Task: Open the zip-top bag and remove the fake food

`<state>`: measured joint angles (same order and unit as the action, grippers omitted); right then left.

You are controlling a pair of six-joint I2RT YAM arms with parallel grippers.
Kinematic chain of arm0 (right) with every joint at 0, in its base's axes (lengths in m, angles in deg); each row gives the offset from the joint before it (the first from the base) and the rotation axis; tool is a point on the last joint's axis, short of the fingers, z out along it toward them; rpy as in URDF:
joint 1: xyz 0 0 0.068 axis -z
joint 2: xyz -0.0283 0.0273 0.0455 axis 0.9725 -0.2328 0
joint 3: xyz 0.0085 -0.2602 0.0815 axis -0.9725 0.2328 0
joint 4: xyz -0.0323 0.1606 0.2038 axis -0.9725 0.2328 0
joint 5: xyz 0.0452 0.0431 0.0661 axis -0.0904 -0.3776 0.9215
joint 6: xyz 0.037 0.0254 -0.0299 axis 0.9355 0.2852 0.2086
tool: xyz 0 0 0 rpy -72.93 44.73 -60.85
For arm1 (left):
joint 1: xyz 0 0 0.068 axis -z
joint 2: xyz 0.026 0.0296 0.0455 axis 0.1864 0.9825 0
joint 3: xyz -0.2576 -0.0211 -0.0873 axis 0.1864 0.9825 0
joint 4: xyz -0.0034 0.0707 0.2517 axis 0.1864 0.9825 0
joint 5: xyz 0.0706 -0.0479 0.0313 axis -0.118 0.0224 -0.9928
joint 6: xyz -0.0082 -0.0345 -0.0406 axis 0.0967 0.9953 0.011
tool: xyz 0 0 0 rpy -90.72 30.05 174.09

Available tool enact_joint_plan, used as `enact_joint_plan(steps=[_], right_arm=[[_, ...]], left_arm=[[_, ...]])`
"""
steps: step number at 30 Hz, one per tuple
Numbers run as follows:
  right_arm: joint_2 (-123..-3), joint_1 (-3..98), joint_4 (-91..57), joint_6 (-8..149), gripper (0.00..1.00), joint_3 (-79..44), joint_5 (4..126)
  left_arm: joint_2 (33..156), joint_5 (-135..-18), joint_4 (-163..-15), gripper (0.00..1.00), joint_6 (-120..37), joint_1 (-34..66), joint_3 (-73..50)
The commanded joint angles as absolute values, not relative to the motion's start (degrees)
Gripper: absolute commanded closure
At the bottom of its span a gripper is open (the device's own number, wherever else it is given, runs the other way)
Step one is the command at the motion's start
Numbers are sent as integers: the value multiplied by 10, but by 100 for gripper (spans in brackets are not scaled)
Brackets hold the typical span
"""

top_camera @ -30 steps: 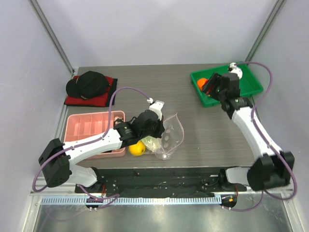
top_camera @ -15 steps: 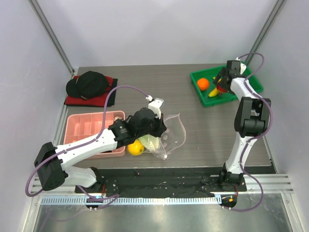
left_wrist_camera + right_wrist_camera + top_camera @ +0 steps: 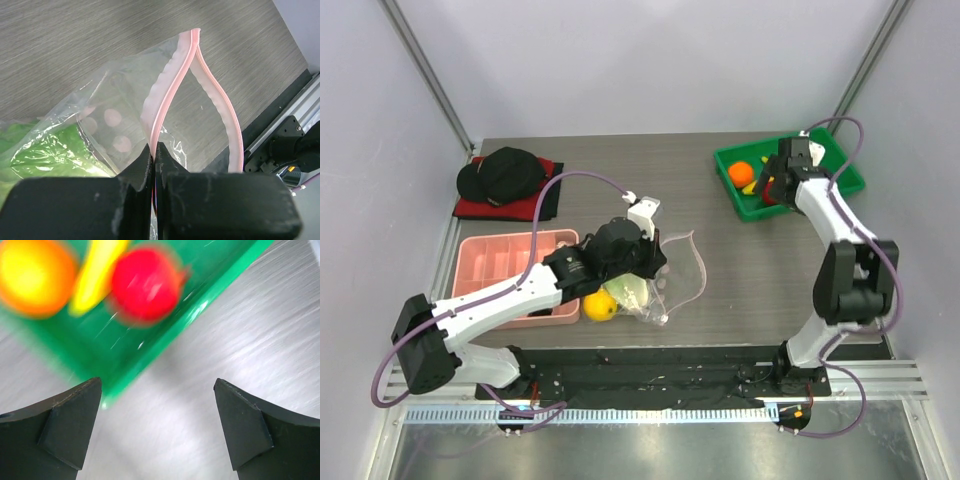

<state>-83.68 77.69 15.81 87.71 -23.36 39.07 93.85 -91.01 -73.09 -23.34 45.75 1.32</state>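
Observation:
The clear zip-top bag (image 3: pixel 678 272) lies at the table's middle, mouth open. My left gripper (image 3: pixel 638 256) is shut on its pink zip strip (image 3: pixel 170 85), the jaws pressed together on the strip (image 3: pixel 154 147). Inside the bag I see the green cabbage (image 3: pixel 50 150); a yellow lemon (image 3: pixel 601 306) shows at the bag's left end. My right gripper (image 3: pixel 775 186) hangs open and empty (image 3: pixel 157 385) over the near edge of the green tray (image 3: pixel 835 170). An orange (image 3: pixel 32 277), a banana (image 3: pixel 95 270) and a red round fruit (image 3: pixel 145 282) lie in the tray.
A pink compartment tray (image 3: pixel 500 258) sits left of the bag, under my left arm. A black cap (image 3: pixel 505 172) rests on a red cloth at the back left. A black mat runs along the table's near edge.
My right gripper has opened wider and now hangs empty over the green tray, with the right arm shifted there. My left gripper stays clamped on the bag's strip.

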Motion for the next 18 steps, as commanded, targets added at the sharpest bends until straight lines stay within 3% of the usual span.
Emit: enact_joint_plan(steps=[1, 4, 7, 11, 16, 18], right_arm=[[-655, 688, 145, 884, 0, -138, 479], [-586, 579, 122, 904, 0, -63, 556], [-509, 462, 118, 948, 0, -3, 529], [-437, 377, 144, 978, 4, 19, 479], [-365, 345, 250, 968, 10, -23, 407], [-350, 345, 268, 949, 14, -39, 432]], left_arm=[[940, -924, -737, 100, -232, 452, -19], [942, -920, -745, 100, -228, 450, -21], [949, -918, -742, 100, -228, 449, -31], [950, -915, -748, 100, -221, 449, -37], [952, -900, -747, 100, -218, 449, -48], [952, -895, -749, 100, -216, 449, -58]])
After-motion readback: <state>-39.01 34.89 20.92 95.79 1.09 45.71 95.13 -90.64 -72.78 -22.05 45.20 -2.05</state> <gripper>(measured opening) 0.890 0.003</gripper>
